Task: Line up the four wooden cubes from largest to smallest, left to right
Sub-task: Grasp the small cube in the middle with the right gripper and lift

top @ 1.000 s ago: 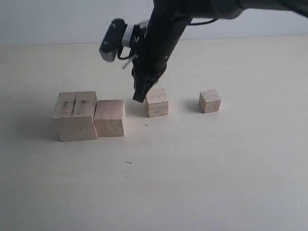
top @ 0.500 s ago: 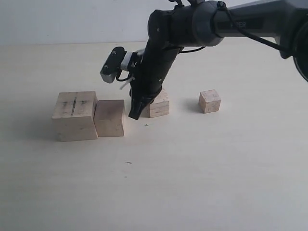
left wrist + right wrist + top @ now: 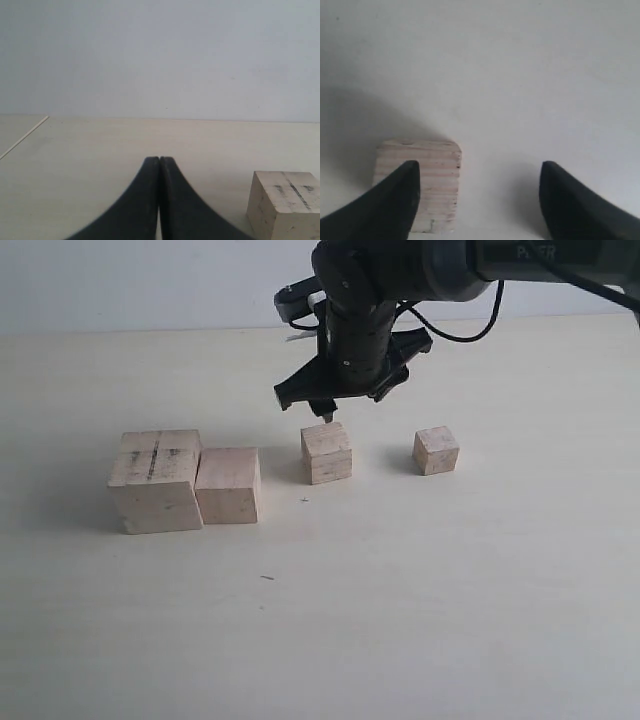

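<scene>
The four wooden cubes stand in a row on the pale table. The largest cube [image 3: 155, 480], with dark lines on top, touches the second cube [image 3: 228, 484]. The third cube [image 3: 327, 452] and the smallest cube [image 3: 436, 450] stand apart further right. My right gripper [image 3: 329, 417] hovers just above the third cube's far edge. It is open [image 3: 480, 167], with one finger over that cube [image 3: 437, 180] and nothing held. My left gripper [image 3: 159, 160] is shut and empty; the largest cube [image 3: 285, 205] sits beside it. The exterior view does not show the left gripper.
The right arm [image 3: 400, 270] reaches in from the upper right, over the table behind the row. A pale wall [image 3: 120, 280] runs behind the table's far edge. Gaps separate the second, third and smallest cubes.
The right gripper has moved right from the gap between the second and third cubes and turned its wrist. It now hangs over the third cube. No cube has visibly shifted.
</scene>
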`<state>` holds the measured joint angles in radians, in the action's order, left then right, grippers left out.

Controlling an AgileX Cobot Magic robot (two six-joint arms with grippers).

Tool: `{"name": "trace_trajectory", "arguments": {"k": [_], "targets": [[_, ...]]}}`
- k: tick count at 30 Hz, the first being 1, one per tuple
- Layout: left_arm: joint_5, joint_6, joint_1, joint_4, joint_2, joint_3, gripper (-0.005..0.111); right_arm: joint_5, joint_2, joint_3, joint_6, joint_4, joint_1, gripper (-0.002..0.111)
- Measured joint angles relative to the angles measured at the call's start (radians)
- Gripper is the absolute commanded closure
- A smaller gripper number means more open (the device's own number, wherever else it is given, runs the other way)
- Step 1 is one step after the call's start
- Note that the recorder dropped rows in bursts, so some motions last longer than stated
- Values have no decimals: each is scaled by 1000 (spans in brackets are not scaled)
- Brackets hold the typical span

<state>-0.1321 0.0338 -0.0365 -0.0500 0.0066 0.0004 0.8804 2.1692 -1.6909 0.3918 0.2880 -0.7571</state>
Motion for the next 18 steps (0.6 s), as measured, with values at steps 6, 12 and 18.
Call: {"name": "trace_trajectory", "arguments": {"k": [6,12,18], "targets": [[0,0,0,0,0,0,104,0,24,0,-84,-137,0,36],[0,0,0,0,0,0,104,-9,47,0,-191,-259,0,36],[0,0,0,0,0,0,104,-35,84,0,-202,-260,0,52]]}}
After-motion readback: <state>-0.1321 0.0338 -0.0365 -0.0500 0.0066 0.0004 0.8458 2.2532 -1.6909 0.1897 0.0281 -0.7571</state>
